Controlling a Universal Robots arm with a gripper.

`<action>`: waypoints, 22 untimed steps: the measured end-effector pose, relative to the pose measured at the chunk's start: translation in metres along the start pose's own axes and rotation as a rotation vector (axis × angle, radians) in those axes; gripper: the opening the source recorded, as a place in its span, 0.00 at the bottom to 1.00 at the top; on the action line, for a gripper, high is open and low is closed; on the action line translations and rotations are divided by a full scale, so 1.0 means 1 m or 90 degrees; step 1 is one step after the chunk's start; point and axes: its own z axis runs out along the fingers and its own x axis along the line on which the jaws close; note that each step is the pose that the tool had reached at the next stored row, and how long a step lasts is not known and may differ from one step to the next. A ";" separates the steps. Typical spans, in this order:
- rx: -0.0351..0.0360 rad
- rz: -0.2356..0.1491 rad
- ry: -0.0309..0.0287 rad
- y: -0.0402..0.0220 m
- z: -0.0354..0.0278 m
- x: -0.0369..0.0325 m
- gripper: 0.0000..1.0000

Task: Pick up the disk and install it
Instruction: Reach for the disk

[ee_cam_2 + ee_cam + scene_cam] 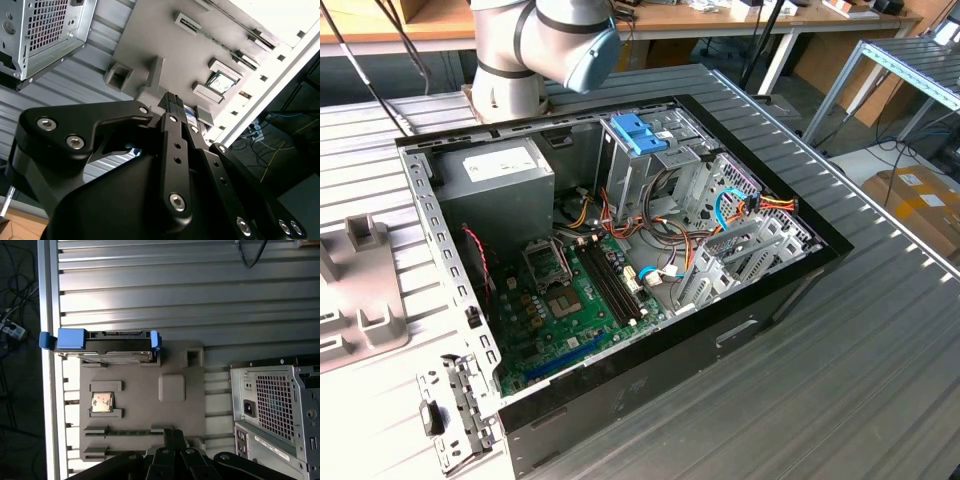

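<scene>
While the gripper point(173, 432) hangs over one edge of the grey fixture point(172, 365), we note that its jaws look drawn together with nothing between them. The disk point(105, 347) stands on its long edge in a slot at the opposite edge of the fixture, well apart from the gripper. A processor chip point(101, 401) lies in a pocket between the two. The disk's blue end tab point(70, 338) pokes past the fixture's side, away from the computer case point(272, 410).

Handling, as we judge it:
- The body is rigid metal, dense for its size, with smooth flat faces that could slip under a light pinch.
- It is likely sensitive to shock, so no knocks.
- The light-blue rails are thin plastic and probably flex, so they make poor holds, as does the tab.
- The best hold is across the two flat faces near mid-length, on the part standing proud of the slot, so the weight balances.
</scene>
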 end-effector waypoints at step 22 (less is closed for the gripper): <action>-0.0001 0.000 -0.0001 0.0047 0.0060 0.0176 0.11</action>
